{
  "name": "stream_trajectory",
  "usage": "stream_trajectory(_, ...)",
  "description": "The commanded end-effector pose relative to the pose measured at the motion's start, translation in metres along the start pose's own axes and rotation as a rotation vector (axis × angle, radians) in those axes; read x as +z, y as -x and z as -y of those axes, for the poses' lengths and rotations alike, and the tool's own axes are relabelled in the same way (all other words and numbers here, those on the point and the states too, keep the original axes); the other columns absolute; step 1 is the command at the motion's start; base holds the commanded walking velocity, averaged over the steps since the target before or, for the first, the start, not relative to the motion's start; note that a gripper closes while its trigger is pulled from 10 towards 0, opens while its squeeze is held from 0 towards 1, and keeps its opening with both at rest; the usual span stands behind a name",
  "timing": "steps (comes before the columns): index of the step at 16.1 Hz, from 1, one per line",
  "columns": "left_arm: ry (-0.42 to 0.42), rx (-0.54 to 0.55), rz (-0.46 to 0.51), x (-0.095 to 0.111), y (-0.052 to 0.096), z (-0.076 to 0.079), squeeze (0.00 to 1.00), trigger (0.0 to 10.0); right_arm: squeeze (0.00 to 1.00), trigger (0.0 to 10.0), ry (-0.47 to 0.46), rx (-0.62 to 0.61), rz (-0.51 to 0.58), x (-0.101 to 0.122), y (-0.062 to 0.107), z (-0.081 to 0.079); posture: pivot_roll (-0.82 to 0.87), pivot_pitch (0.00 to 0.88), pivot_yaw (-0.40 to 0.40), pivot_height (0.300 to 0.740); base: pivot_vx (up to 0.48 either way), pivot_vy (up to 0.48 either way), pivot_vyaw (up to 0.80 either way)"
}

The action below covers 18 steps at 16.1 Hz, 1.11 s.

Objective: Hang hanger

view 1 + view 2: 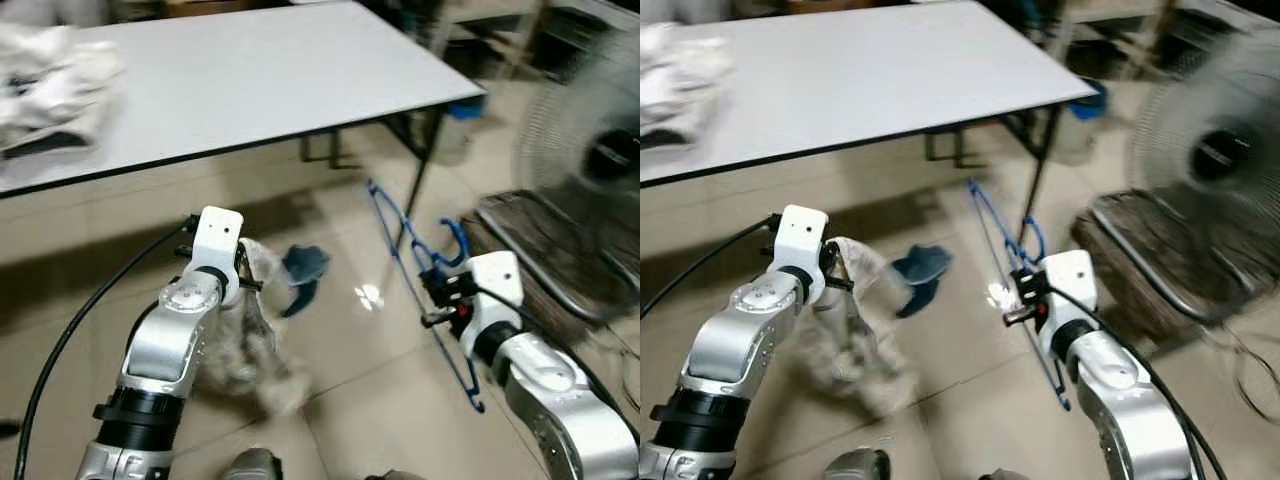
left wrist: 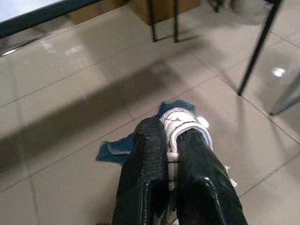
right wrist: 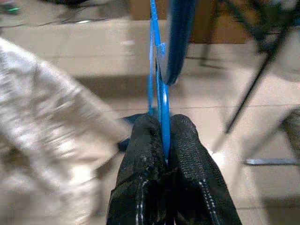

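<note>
Blue hanger [image 1: 415,262] pinched in right hand [image 3: 165,140], left hand [image 2: 171,145] clamped on whitish garment [image 1: 250,345]

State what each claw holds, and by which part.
Right claw: blue hanger, pinched on its thin frame. Left claw: whitish garment, by a bunched fold.

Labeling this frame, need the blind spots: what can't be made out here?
- Blue hanger: hook blurred in the eye views.
- White garment in left gripper: type unclear, bunched and blurred.
- Pile on table: cut by left edge, blurred.
- Right gripper fingers hide the grip point.
</note>
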<state>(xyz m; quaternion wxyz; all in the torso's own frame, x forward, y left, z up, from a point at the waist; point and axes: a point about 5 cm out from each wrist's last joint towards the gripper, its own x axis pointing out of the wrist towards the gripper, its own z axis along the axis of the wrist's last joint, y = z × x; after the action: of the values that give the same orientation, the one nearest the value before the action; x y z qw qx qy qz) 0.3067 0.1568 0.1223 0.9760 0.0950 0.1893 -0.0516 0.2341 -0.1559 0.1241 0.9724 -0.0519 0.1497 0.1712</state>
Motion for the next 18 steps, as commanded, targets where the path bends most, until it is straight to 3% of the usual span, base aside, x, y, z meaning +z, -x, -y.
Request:
stream_trajectory(1,-0.001,-0.009,0.037,0.007,0.002,0.003,0.00,10.0,0.00,10.0,-0.006,0.025,-0.027,-0.004,0.001,-0.002,-0.06,0.044,-0.005,0.740,0.000,0.000,0.80)
stream_trajectory(9,0.057,-0.018,0.010,0.011,-0.004,0.013,0.00,10.0,0.00,10.0,-0.011,0.250,-0.036,-0.002,0.009,-0.019,-0.07,0.040,-0.010,0.740,0.000,0.000,0.80)
stream_trajectory(11,0.040,-0.014,0.035,0.018,-0.009,0.015,0.00,10.0,0.00,10.0,0.023,0.315,-0.046,-0.003,0.013,-0.019,-0.07,0.038,-0.007,0.740,0.000,0.000,0.80)
stream_trajectory(18,0.078,0.024,0.165,0.048,-0.025,0.014,0.00,10.0,0.00,10.0,0.042,0.348,-0.031,0.005,0.011,-0.016,-0.07,0.066,-0.007,0.740,0.000,0.000,0.80)
